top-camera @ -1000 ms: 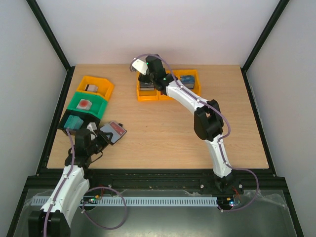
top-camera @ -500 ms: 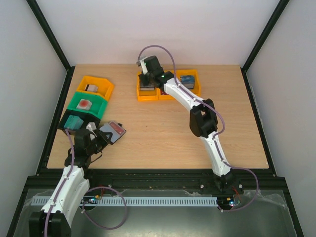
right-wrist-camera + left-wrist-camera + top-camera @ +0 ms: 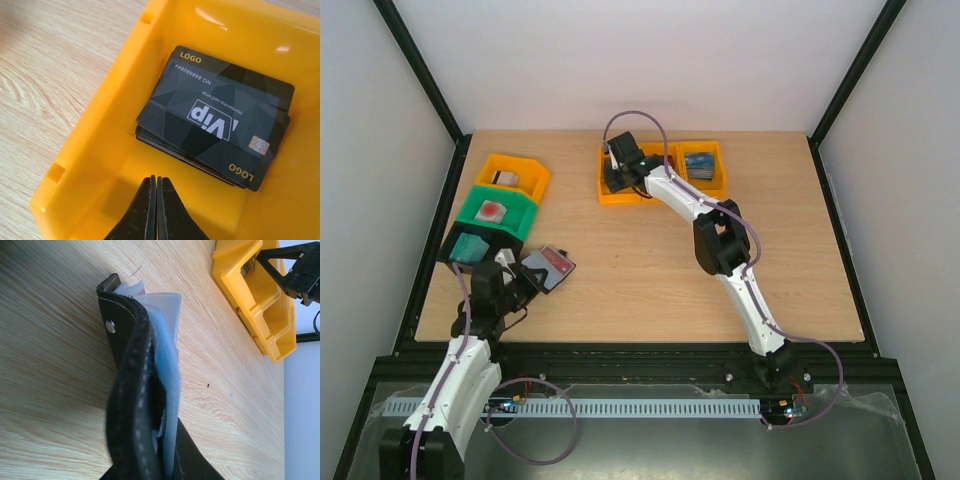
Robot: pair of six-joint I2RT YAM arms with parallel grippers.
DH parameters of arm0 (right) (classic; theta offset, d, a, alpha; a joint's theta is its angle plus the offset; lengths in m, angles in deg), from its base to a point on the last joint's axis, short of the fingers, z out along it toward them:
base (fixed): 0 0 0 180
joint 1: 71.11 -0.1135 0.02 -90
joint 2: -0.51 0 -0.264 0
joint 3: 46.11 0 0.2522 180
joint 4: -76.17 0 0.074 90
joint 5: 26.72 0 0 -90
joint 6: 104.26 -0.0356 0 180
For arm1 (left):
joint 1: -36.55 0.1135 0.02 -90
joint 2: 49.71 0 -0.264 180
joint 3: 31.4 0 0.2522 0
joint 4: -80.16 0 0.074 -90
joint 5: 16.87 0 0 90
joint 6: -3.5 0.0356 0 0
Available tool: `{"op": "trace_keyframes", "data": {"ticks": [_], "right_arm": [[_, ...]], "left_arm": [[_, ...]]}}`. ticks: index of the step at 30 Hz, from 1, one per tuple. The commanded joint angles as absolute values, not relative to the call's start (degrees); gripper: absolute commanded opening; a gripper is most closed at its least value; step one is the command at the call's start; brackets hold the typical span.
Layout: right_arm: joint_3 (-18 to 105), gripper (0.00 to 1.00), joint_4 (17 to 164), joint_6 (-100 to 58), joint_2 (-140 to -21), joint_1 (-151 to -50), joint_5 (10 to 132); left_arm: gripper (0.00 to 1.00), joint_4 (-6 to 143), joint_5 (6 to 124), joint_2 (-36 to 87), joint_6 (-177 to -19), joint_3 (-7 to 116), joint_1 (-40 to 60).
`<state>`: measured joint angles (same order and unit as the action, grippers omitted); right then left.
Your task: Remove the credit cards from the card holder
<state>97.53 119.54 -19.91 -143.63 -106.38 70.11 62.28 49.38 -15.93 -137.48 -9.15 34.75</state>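
Left hand (image 3: 523, 277) pinches stitched black leather card holder (image 3: 132, 390); right hand (image 3: 156, 187) closed above glossy black credit cards (image 3: 215, 130).

We see a robot lab cell: white walls (image 3: 640, 60), black frame (image 3: 620, 352), wood table (image 3: 620, 280) w/ left arm (image 3: 460, 375) & right arm (image 3: 748, 305) bolted on, sorting bins (image 3: 620, 197).

Pale wooden table (image 3: 640, 270), grain running side to side. Right under the right gripper (image 3: 156, 181) sits a row of orange bins (image 3: 620, 198), flat on the wood, with the closed fingers above its left compartment. Beyond the left gripper (image 3: 520, 275) and off to its left, three more bins stand in a line: black (image 3: 495, 240) nearest, then green (image 3: 520, 224), then yellow (image 3: 530, 168) farthest. The black card holder (image 3: 548, 266) sits at that gripper's tips, low over the boards; contact unclear.
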Motion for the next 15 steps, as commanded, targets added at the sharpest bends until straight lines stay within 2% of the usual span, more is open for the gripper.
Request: {"op": "trace_keyframes", "data": {"ticks": [1, 8, 15], "right_arm": [[100.2, 0.02, 120.03, -20.55, -146.1, -106.62, 67.52], [105.57, 0.02, 118.41, -16.07, -150.15, -106.62, 65.99], [105.2, 0.02, 116.13, -13.94, -150.31, -106.49, 64.14]], "left_arm": [[0.02, 63.44, 48.78, -16.4, -137.91, -9.75, 35.22], [0.02, 63.32, 48.79, -16.59, -137.91, -9.64, 35.23], [0.02, 63.53, 48.93, -16.56, -138.04, -9.86, 35.3]]}}
